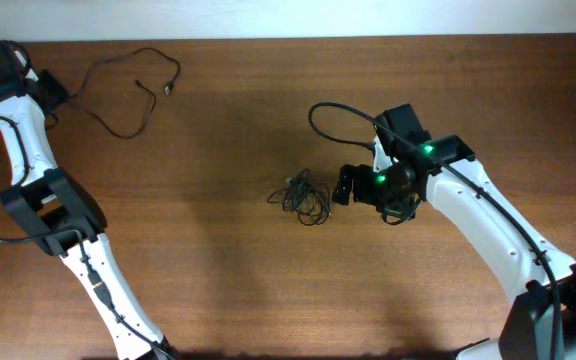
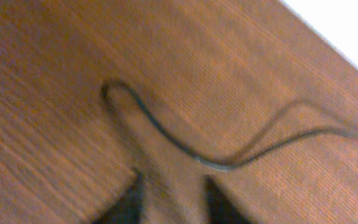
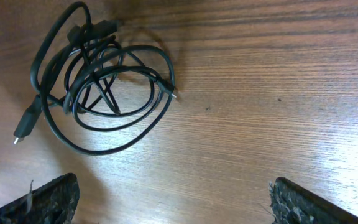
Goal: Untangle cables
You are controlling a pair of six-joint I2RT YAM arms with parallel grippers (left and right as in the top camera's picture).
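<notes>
A small black tangled bundle of cables point(image 1: 303, 195) lies mid-table. In the right wrist view the bundle point(image 3: 98, 81) is at the upper left, with a plug end at its left. My right gripper point(image 1: 341, 186) is just right of the bundle, open and empty, with its fingers wide apart point(image 3: 173, 199) and not touching the bundle. A separate wavy cable strand point(image 1: 118, 135) lies at the far left. My left gripper point(image 1: 54, 92) sits at that strand's left end. In the blurred left wrist view the strand point(image 2: 166, 140) curves just ahead of the parted, empty fingertips point(image 2: 173, 202).
The wooden table's far edge point(image 1: 268, 38) runs along the top and shows as a white corner in the left wrist view point(image 2: 347, 31). A thicker black arm wire point(image 1: 320, 112) loops above the right gripper.
</notes>
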